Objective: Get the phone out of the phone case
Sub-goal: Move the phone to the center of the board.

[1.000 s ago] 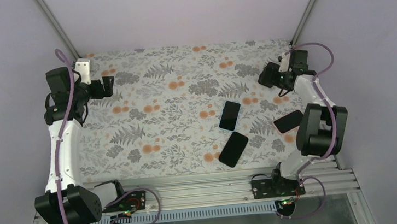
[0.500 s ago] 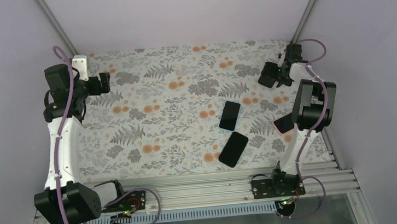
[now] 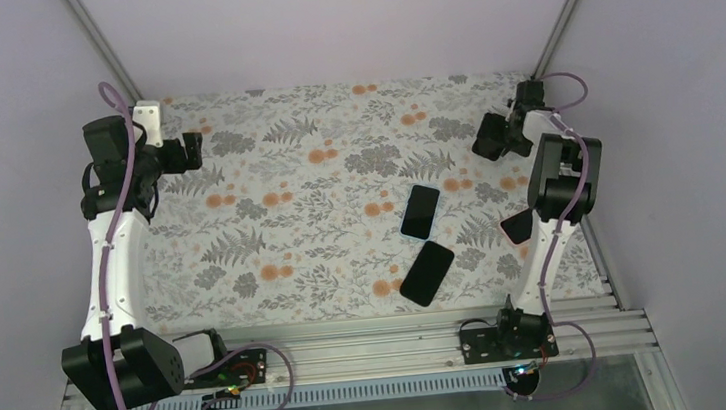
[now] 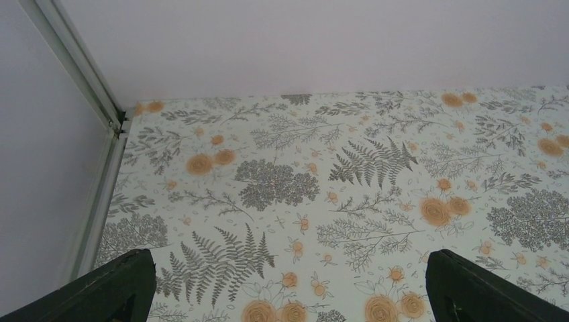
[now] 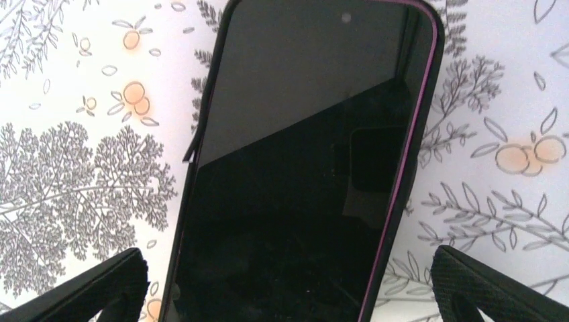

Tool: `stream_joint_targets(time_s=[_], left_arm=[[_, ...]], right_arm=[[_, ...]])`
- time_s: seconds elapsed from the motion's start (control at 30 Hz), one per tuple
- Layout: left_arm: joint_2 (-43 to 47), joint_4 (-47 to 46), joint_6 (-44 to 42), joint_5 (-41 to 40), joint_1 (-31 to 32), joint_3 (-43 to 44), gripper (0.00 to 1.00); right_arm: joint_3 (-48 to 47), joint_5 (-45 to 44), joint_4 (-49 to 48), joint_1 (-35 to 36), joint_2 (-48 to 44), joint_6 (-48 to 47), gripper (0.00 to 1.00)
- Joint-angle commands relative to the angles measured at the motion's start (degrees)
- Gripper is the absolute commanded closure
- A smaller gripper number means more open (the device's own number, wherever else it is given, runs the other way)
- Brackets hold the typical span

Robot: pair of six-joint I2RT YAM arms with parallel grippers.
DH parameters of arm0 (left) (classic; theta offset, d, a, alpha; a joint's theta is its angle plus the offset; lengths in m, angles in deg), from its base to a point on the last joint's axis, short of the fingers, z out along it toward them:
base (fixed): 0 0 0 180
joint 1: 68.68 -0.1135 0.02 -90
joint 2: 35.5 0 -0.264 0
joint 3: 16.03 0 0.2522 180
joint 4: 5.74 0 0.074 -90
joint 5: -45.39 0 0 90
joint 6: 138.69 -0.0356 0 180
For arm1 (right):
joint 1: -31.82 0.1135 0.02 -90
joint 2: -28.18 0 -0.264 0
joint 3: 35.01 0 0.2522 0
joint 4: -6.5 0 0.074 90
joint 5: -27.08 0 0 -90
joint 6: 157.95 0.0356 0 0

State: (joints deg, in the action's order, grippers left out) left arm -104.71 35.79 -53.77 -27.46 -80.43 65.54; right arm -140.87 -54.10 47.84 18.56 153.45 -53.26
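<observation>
A black phone in a dark case with a purple rim lies screen-up on the floral mat, filling the right wrist view. My right gripper is open, its fingers on either side of the phone's near end and apart from it. In the top view my right gripper is at the back right. A dark phone near the right edge is partly hidden by my right arm. My left gripper is open and empty at the back left, over bare mat.
Two more dark phone-shaped slabs lie mid-right on the mat, one further back and one nearer. Grey walls and metal corner posts close in the back and sides. A metal rail runs along the near edge.
My right arm has lowered its gripper toward the mat, now covering more of the phone by the right edge. My left gripper moved slightly further back.
</observation>
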Motion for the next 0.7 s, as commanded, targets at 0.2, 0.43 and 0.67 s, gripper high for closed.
stream_joint_targets(time_s=[0.2,0.43,0.67], left_arm=[[0.42,-2.54,0.9,0.4,-0.2,-0.13,0.0],[0.75,-2.8,0.95,0.59,-0.52,-0.78,0.0],[0.81,-2.98,1.26,0.82,-0.82,-0.89,0.0]], right_arm=[[-7.48,-0.29,1.62,-0.28,5.8,-0.55,0.01],[-11.77,2.99,3.98,0.92,9.23,-5.33,0.01],[-13.4,5.26,6.43,4.66,9.84,-15.66,0.01]])
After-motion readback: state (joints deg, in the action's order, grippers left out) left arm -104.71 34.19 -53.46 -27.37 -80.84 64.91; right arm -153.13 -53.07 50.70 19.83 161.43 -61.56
